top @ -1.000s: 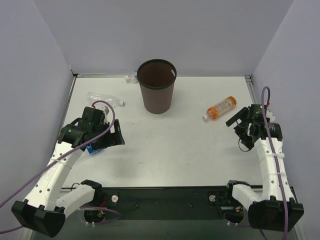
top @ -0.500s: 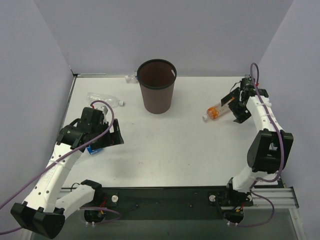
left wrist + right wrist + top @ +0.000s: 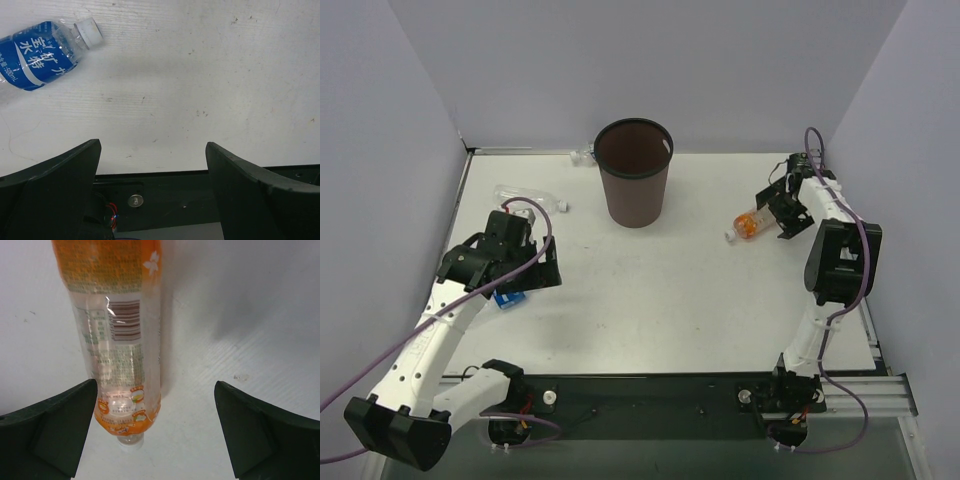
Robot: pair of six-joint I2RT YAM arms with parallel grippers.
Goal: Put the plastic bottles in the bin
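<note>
The dark brown bin (image 3: 634, 187) stands upright at the table's back centre. The orange bottle (image 3: 748, 224) lies on its side to the right of it. My right gripper (image 3: 777, 211) is open over that bottle. In the right wrist view the bottle (image 3: 117, 340) lies between the fingers, close to the left finger (image 3: 47, 427). The blue-labelled bottle (image 3: 507, 297) lies under my left arm and shows in the left wrist view (image 3: 42, 55). My left gripper (image 3: 152, 170) is open and empty. One clear bottle (image 3: 525, 197) lies at far left, another (image 3: 583, 156) behind the bin.
Grey walls close the table on the left, back and right. The black base rail (image 3: 165, 195) with the arm mounts runs along the near edge. The right arm's elbow (image 3: 840, 262) stands high near the right wall.
My right arm has swung from the right front down and back to the orange bottle, and its open fingers now straddle it. The left arm has hardly moved.
</note>
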